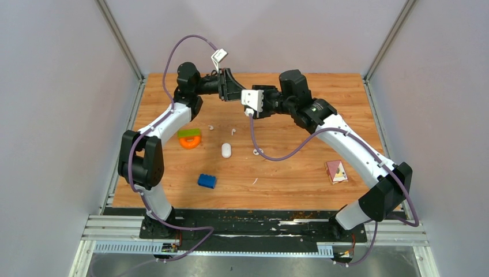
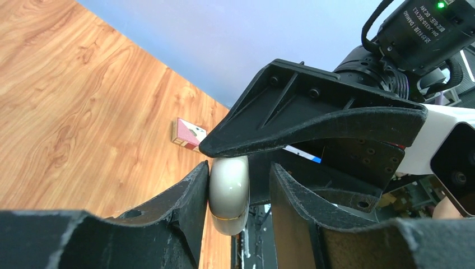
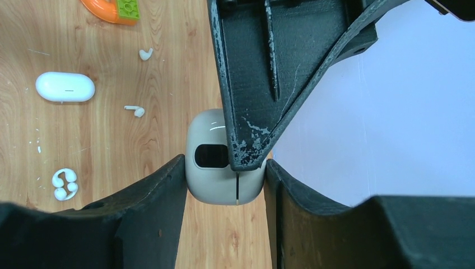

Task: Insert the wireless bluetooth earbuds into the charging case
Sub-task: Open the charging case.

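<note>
Up over the far half of the table, the right gripper pinches the cream charging case between both fingers, the left gripper stands spread with that case against one finger, and the earbuds lie scattered on the wood below

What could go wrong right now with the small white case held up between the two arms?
The rounded white plastic case touches just one finger of the left tool, so only the right tool seems to grip it; a slip would drop it onto the wooden table. The tools' fingers overlap, so a small move could knock them together. The tiny white earbuds lie loose on it and could scatter.
</note>
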